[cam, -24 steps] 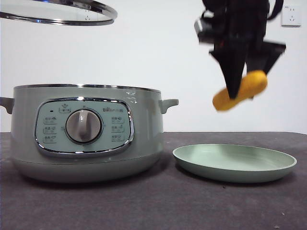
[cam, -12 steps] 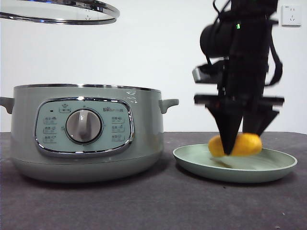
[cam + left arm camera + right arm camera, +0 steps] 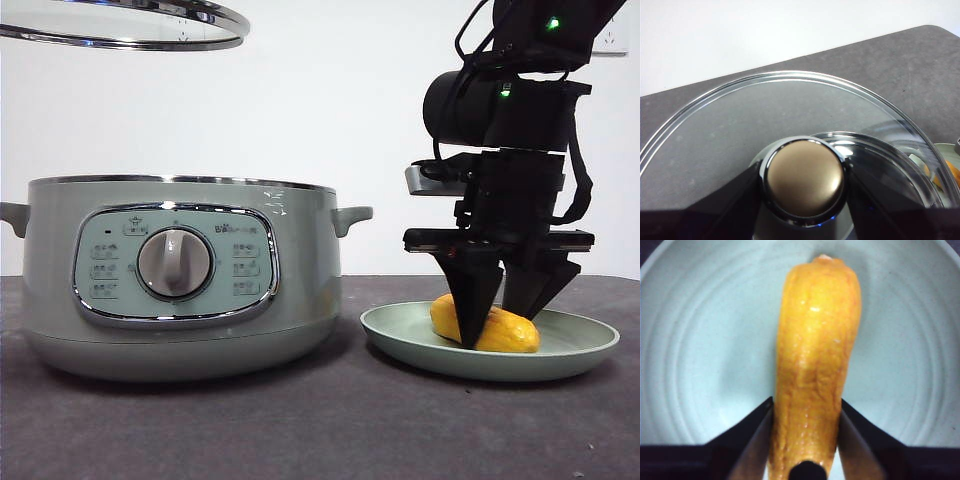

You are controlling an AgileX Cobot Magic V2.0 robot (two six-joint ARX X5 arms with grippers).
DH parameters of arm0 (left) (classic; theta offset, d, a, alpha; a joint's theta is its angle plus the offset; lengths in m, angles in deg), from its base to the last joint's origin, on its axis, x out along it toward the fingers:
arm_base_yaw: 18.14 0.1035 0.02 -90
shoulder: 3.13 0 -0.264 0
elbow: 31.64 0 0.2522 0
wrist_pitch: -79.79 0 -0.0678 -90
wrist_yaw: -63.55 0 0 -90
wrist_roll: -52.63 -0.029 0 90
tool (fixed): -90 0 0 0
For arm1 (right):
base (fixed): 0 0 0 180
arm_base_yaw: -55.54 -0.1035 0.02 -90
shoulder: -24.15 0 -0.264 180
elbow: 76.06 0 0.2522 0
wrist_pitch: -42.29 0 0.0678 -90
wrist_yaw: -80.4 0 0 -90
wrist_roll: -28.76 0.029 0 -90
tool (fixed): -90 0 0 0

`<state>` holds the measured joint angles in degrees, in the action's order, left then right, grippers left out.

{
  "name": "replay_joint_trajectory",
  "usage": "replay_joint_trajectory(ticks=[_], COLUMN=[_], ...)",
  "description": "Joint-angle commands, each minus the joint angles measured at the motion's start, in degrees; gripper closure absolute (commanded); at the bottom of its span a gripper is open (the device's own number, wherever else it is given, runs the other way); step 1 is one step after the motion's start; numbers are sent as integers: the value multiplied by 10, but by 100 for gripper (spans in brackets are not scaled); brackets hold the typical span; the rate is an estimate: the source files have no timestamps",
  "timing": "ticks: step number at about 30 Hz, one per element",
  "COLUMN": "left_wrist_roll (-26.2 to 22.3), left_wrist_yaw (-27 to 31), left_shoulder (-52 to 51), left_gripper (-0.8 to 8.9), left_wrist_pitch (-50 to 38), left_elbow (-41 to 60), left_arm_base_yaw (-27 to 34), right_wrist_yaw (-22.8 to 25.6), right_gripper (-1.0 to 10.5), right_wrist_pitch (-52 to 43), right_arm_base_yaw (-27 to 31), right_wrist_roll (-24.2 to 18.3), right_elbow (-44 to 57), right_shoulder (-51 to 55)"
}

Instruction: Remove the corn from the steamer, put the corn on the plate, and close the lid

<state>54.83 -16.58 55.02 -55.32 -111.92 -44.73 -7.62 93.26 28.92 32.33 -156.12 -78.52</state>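
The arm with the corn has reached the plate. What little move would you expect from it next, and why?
Probably it opens its jaws. The right gripper is shut on the corn, which now seems to lie in the plate, so letting go looks due. The left gripper holds the lid above the steamer.

Glass lid (image 3: pixel 790 115), left gripper (image 3: pixel 802 200) clamping its knob (image 3: pixel 803 178)
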Motion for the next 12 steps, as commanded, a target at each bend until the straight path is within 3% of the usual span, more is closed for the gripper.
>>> replay_joint_trajectory(ticks=[1, 12], left_wrist_roll=[8, 24], left_wrist_yaw=[-2, -29], left_shoulder=[1, 58], left_gripper=[822, 822], left_wrist_pitch=[-32, -46], left_elbow=[-3, -3], left_arm_base_yaw=[0, -1], right_wrist_yaw=[-1, -1], right_gripper=[563, 564], right_wrist_pitch=[4, 32], right_arm_base_yaw=[-1, 0], right_wrist_roll=[14, 15], right_elbow=[10, 10], right_shoulder=[-3, 130])
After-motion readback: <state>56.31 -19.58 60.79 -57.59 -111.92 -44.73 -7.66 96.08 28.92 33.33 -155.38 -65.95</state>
